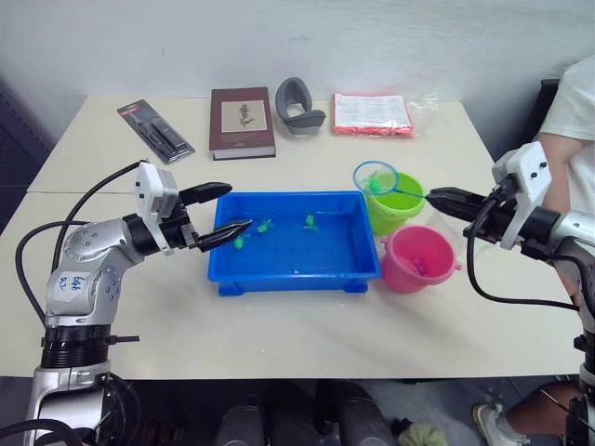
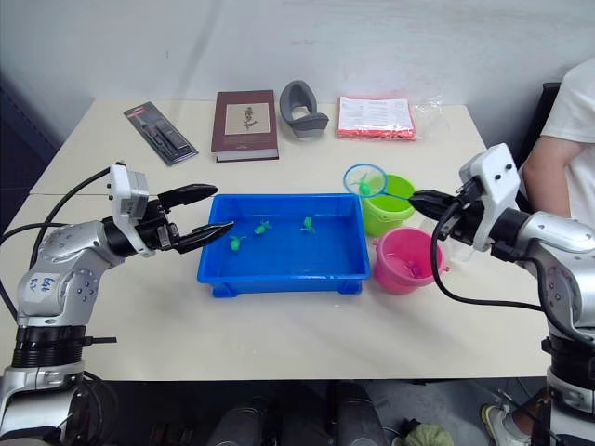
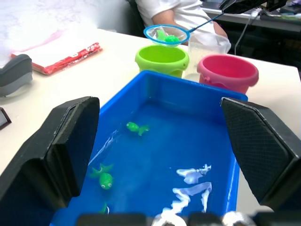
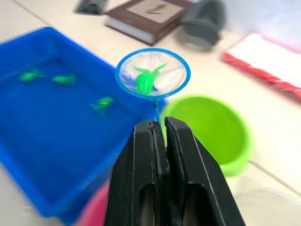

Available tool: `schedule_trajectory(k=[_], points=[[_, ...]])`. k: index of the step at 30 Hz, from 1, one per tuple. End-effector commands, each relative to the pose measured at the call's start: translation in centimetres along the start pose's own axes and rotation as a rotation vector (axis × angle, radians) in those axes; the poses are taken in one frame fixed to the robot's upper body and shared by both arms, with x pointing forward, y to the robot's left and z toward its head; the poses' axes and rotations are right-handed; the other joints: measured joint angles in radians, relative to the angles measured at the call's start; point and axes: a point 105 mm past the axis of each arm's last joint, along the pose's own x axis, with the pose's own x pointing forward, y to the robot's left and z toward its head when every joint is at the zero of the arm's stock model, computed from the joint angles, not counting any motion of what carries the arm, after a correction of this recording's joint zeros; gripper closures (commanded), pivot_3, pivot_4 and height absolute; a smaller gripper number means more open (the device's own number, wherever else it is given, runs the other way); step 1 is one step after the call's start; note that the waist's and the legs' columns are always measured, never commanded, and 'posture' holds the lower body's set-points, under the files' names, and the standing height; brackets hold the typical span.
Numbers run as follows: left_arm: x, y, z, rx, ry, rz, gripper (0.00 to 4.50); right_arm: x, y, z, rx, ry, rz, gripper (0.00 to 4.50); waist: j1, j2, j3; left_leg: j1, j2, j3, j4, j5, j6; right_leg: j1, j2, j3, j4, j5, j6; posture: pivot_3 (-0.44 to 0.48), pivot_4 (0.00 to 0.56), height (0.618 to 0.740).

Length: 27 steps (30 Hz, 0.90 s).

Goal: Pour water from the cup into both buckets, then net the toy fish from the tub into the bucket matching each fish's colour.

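At the tub's left end: left gripper (image 1: 221,210) is hovering with fingers spread wide, gripping nothing, likely steadying or waiting.
right gripper (image 1: 439,197): is clamping the handle of the net (image 1: 376,177), holding the hoop over the green bucket (image 1: 395,205) so the caught green fish (image 4: 145,81) can be tipped in.
tub (image 1: 294,274): is sitting mid-tabletop with three green fish (image 1: 264,225) remaining in it.
pink bucket (image 1: 418,260): is standing at the tub's right end, nearer the front edge.

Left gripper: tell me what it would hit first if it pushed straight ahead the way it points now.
What it would hit first at the blue tub or beyond it can't be told from these views. The left gripper hovers open at the tub's left end, above the rim; its exact height over the rim is unclear.
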Motion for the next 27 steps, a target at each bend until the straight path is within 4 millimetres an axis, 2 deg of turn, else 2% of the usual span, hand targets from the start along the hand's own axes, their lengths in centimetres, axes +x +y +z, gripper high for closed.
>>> schedule_trajectory(k=[1,8,17,22,27], points=[[0.5,-0.2,1.5,0.040,-0.049,-0.011,0.07,-0.1,-1.5,1.0,-0.185,-0.042,-0.075,4.50,0.002,0.000,0.000,0.000,0.000,0.000,0.000,0.000,0.000,0.000,0.000,0.000,0.000,0.000,0.000,0.000,0.150,0.740],[1.2,-0.8,0.8,0.038,-0.040,-0.033,0.07,0.2,-3.2,-0.9,-0.507,0.014,-0.199,4.50,0.007,0.000,0.000,0.000,0.000,0.001,0.000,0.000,0.000,0.000,0.000,0.000,0.001,0.000,0.000,0.000,0.150,0.740],[1.4,-0.8,0.6,0.049,-0.029,-0.040,0.07,-1.2,-4.4,-1.1,-0.954,0.035,-0.301,4.50,0.007,0.000,0.000,0.000,0.000,0.001,0.001,0.001,-0.001,0.000,0.000,0.000,0.000,0.000,0.000,0.000,0.150,0.740],[1.5,-0.8,0.6,0.053,-0.034,-0.038,0.07,-1.3,-3.5,-2.0,-1.263,0.057,-0.206,4.50,0.006,0.000,0.000,0.001,0.000,0.001,0.001,0.001,-0.002,0.000,0.000,0.001,-0.001,0.000,0.000,0.000,0.150,0.740],[1.4,-0.7,0.5,0.056,-0.030,-0.037,0.07,-1.1,-3.5,-3.1,-1.348,0.055,-0.188,4.50,0.003,0.000,0.000,0.001,0.000,0.002,0.001,0.002,-0.003,0.000,0.001,0.002,0.000,0.000,0.000,0.000,0.150,0.740]])
